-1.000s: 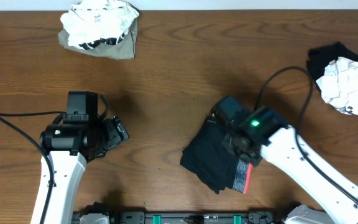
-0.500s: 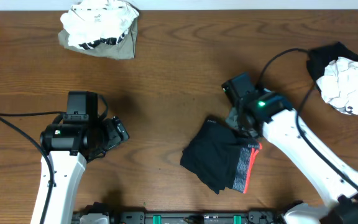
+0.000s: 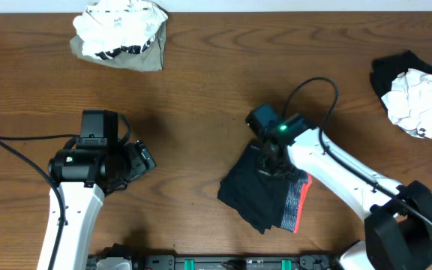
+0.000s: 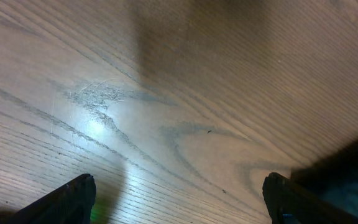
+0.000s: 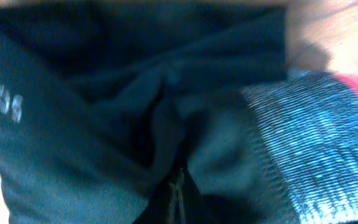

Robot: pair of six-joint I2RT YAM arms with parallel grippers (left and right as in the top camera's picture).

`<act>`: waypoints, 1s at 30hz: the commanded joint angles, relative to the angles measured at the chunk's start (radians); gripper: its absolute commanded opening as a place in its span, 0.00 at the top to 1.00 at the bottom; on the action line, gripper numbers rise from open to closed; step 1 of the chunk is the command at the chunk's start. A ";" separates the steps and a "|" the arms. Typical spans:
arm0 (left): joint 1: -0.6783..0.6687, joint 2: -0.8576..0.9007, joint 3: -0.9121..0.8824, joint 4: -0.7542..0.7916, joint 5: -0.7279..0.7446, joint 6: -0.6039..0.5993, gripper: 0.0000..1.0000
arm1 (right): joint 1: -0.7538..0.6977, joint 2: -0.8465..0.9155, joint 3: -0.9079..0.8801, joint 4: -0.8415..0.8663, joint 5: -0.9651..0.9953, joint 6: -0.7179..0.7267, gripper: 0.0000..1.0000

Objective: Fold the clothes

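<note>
Near the front edge of the table (image 3: 201, 105), right of the middle, the dark garment (image 3: 257, 196) lies crumpled and shows a grey and red band. The right end effector (image 3: 268, 161) is down on its far part; it is clenched. The left end effector (image 3: 142, 159) is released, over bare wood. A white pile (image 3: 118, 34) lies at the far edge, and a black-white pile (image 3: 418, 97) lies at the right edge.

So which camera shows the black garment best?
Overhead: the black garment shows nearly whole, its top under the right arm. Right wrist gives a blurred close-up of fabric and grey waistband; left wrist shows table and a dark bit of the garment.
</note>
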 commanded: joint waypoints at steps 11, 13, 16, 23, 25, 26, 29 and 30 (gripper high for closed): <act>0.004 0.002 -0.005 -0.011 -0.005 0.009 0.12 | 0.048 0.007 -0.185 0.103 -0.075 0.031 0.89; 0.004 0.002 -0.005 -0.011 -0.005 0.009 0.12 | 0.043 0.007 -0.208 0.105 -0.083 0.037 0.99; 0.004 0.002 -0.005 -0.011 -0.005 0.009 0.12 | 0.045 0.002 -0.204 0.079 -0.080 0.037 0.99; 0.004 0.002 -0.005 -0.010 -0.005 0.009 0.12 | 0.045 -0.108 -0.077 -0.107 0.077 0.037 0.99; 0.004 0.002 -0.005 -0.010 -0.005 0.009 0.12 | 0.045 -0.154 -0.023 -0.158 0.107 0.027 0.99; 0.004 0.002 -0.005 -0.010 -0.005 0.009 0.12 | 0.044 -0.183 0.005 -0.175 0.112 0.013 0.99; 0.004 0.002 -0.005 -0.010 -0.005 0.009 0.12 | 0.035 -0.255 0.037 -0.184 0.109 -0.001 0.93; 0.004 0.002 -0.005 -0.010 -0.005 0.009 0.12 | 0.030 -0.274 0.036 -0.184 0.111 -0.001 0.89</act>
